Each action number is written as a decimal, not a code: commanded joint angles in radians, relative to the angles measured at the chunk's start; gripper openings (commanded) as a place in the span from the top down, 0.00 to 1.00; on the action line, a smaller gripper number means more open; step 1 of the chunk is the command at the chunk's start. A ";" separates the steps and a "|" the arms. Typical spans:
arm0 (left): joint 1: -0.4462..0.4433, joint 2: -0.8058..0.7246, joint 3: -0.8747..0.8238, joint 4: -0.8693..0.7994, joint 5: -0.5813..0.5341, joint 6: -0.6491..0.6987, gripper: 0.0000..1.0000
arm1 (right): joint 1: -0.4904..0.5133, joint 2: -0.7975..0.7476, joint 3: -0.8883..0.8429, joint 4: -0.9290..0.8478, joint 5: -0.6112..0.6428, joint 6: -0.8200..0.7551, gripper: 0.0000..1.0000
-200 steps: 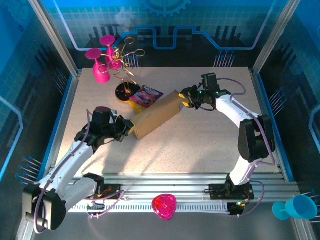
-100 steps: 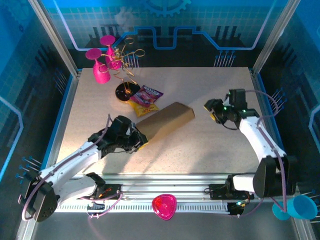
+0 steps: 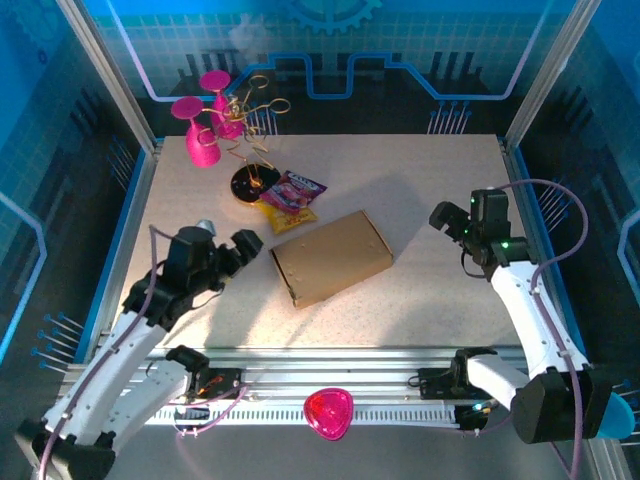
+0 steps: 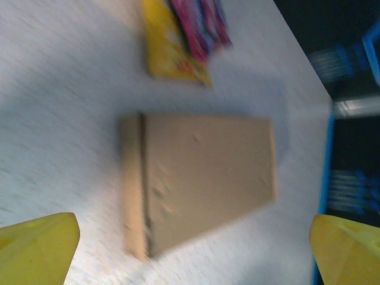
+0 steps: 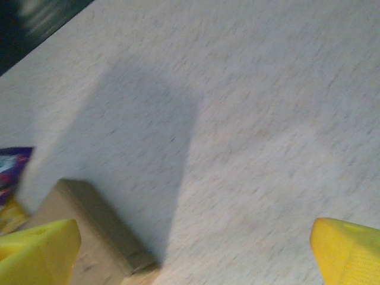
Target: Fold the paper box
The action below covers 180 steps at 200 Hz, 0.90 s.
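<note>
The paper box (image 3: 331, 257) is a closed, flat brown cardboard mailer lying on the table's middle, nothing touching it. My left gripper (image 3: 243, 246) stands open a little to its left, and my right gripper (image 3: 446, 216) stands open well off to its right. In the left wrist view the paper box (image 4: 205, 181) lies ahead between the wide-spread yellow fingertips (image 4: 38, 249) of the left gripper (image 4: 193, 237). In the right wrist view one corner of the box (image 5: 89, 237) shows at the lower left, and the right gripper (image 5: 193, 237) is over bare table.
A purple and a yellow snack packet (image 3: 290, 195) lie just behind the box. Pink goblets (image 3: 200, 135) and a gold wire stand (image 3: 250, 178) are at the back left. A pink dish (image 3: 329, 412) sits on the front rail and a blue cup (image 3: 605, 415) at the bottom right.
Both grippers let go of the box, opened wide and drew back to their own sides. The box, held tilted between them before, now lies flat on the table.
</note>
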<state>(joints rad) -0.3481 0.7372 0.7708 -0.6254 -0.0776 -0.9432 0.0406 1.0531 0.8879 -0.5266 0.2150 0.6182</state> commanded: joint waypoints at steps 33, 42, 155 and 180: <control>0.017 -0.011 -0.170 0.086 -0.600 0.575 0.01 | 0.064 -0.031 -0.403 0.625 0.180 -0.477 0.00; 0.032 -0.026 -0.232 0.165 -0.610 0.620 0.01 | 0.065 -0.002 -0.441 0.725 0.164 -0.505 0.00; 0.388 0.457 -0.491 1.289 -0.085 0.799 0.01 | 0.027 0.495 -0.533 1.506 -0.061 -0.604 0.00; 0.408 0.576 -0.512 1.533 -0.018 0.829 0.01 | 0.020 0.487 -0.570 1.576 -0.032 -0.582 0.00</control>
<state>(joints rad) 0.0360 1.2327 0.2844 0.5598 -0.2283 -0.1749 0.0605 1.5249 0.3550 0.8539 0.1715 0.0437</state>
